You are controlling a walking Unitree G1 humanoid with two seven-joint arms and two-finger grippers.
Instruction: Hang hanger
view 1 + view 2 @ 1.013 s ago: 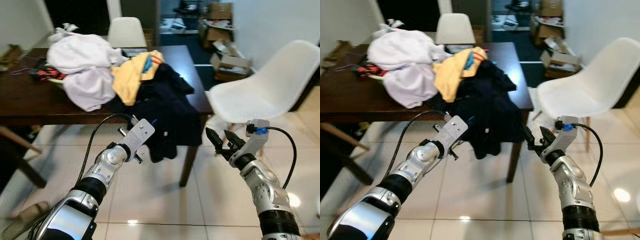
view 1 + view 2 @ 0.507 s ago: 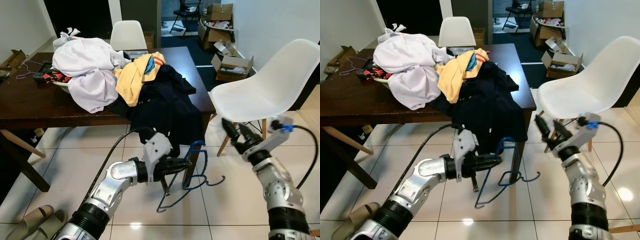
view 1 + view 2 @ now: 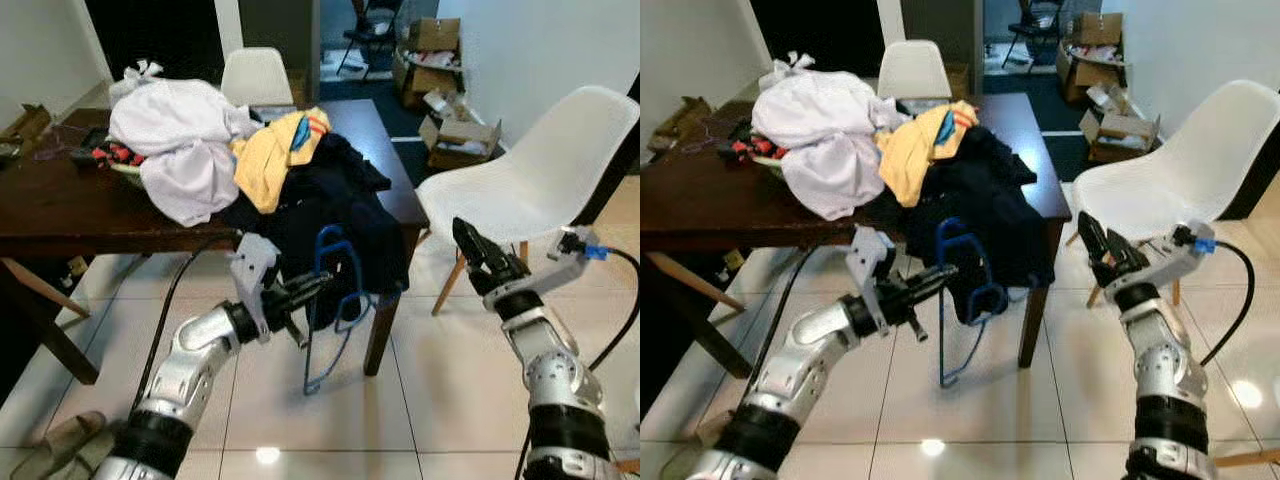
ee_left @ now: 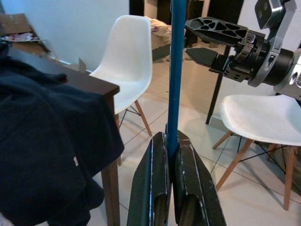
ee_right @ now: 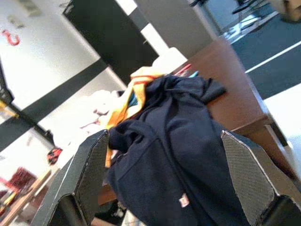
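I have the left gripper [image 3: 305, 292] pinched shut on the blue hanger [image 3: 335, 300]; the left wrist view confirms both fingers [image 4: 149, 188] pressed against the blue wire with no slack. The hanger dangles from that grip in front of the dark wooden table [image 3: 60, 205], just before the navy garment [image 3: 345, 215] draped over the table edge, its lower end clear of the tiled floor [image 3: 440, 400]. My right gripper [image 3: 478, 262] is raised beside the white chair [image 3: 540, 170], fingers spread wide and empty. Assessment: pickup is complete; the hanging itself is not yet done. I can identify no rail or hook, so a destination must first be located.
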